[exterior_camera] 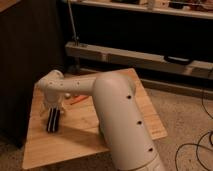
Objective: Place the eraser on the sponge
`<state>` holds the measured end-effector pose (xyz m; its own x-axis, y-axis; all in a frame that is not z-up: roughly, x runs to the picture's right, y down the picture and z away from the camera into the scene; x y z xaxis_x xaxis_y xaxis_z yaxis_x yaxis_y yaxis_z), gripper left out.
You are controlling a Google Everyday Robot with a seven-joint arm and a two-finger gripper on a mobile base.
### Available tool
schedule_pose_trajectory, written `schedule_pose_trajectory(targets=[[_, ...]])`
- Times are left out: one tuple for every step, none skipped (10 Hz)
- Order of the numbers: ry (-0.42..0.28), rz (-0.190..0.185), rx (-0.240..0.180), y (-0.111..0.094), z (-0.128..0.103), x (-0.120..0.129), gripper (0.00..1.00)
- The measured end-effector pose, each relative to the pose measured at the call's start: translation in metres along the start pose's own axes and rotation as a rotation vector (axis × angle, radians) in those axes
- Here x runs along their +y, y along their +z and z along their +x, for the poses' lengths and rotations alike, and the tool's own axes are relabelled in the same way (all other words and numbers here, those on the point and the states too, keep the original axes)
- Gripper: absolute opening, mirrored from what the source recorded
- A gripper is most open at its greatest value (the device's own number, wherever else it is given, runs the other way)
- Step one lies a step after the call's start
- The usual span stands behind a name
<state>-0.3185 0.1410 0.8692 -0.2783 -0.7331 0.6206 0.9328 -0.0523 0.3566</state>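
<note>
eraser: eraser (52, 121) lies flat on the left part of the worktop (55, 150), long side running toward the camera, bare wood showing around it
sponge: not in view; no blue pad shows under or beside the eraser, and the arm (120, 115) may be hiding it
pincer: pincer (54, 107) hangs low over the far end of the eraser, at or just above it; whether they touch is unclear
pincer state: released
other: carrot (77, 100) lies just right of the wrist, apart from the eraser
step: looks like the pickup stage, with the pincer lined up on the eraser and the eraser not on the sponge
next move calls for: a firm hold across the eraser's narrow width, a straight lift off the worktop, and a carry clear of the carrot; sponge must be located before any set-down
</note>
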Motion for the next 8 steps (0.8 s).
schedule_pose_trajectory(targets=[[0.0, -0.002, -0.007, 0.001, 0.0, 0.001, 0.72], [-0.001, -0.006, -0.021, 0.001, 0.0, 0.001, 0.58], [-0.004, -0.01, -0.029, 0.002, -0.001, -0.001, 0.48], [-0.005, -0.012, -0.035, 0.002, -0.001, -0.002, 0.39], [0.001, -0.014, -0.039, -0.001, 0.0, -0.001, 0.25], [0.009, -0.016, -0.039, -0.007, 0.001, 0.001, 0.16], [0.022, -0.012, -0.03, -0.017, 0.005, 0.004, 0.08], [0.052, -0.004, -0.013, -0.036, 0.013, 0.015, 0.0]])
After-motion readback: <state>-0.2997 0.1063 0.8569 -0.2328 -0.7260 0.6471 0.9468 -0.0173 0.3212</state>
